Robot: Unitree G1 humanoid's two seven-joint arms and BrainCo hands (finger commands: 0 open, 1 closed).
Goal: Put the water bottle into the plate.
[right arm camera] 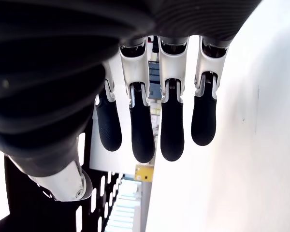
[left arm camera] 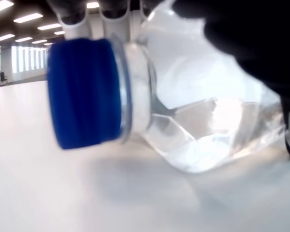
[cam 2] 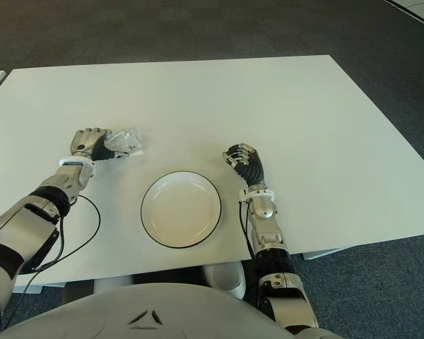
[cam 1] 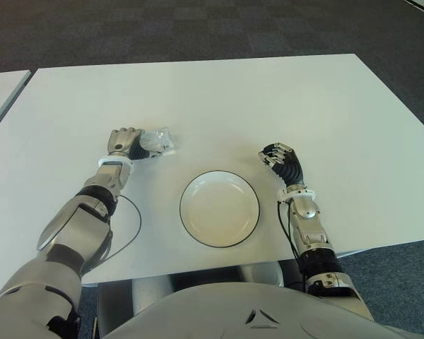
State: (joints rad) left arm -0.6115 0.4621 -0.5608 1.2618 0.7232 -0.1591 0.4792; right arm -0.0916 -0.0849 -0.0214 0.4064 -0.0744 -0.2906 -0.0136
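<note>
Left hand (cam 1: 125, 143) fingers are clamping the crinkly bottle (cam 1: 157, 140) lying on the counter (cam 1: 268, 106), so it's probably risking slipping before reaching the plate (cam 1: 219, 208).

Bright, even overhead light, soft shadows.
The white surface (cam 1: 268, 99) glares palely; near the left hand (cam 1: 125, 145), the bottle (left arm camera: 198, 111) and its blue cap (left arm camera: 84, 92) show blurred, with ceiling lamps behind.

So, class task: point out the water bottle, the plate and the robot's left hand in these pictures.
water bottle (left arm camera: 193, 121): left wrist view, on its clear crumpled body.
plate (cam 1: 220, 175): left eye view, on its dark far rim.
left hand (cam 1: 125, 141): left eye view, on the hand's back, closed on the bottle.
</note>
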